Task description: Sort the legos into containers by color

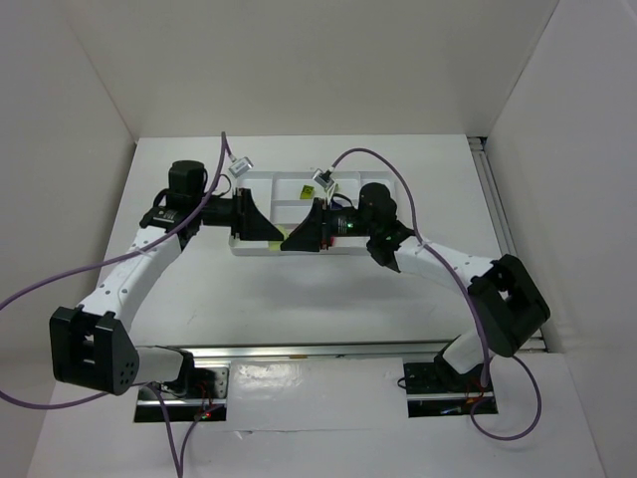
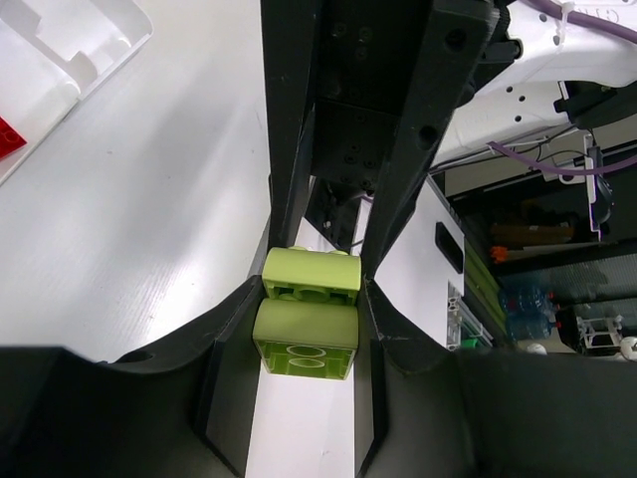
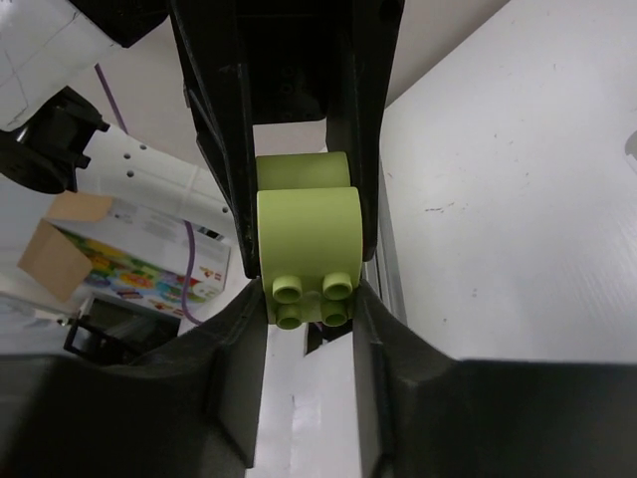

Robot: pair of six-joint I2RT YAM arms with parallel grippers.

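between left pincer (image 2: 307,334) and right pincer (image 3: 307,299), lime bricks (image 3: 309,234) point studs rightward.

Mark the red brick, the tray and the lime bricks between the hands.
red brick (image 2: 8,136): left wrist view, its visible corner.
tray (image 2: 121,38): left wrist view, corner rim.
lime bricks (image 3: 309,239): right wrist view, nearer brick's side.

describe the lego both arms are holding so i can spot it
At the near edge of the white tray, the left end effector and right end effector meet tip to tip. Pinched between them is a two-brick lime stack, the only legos in any grip.
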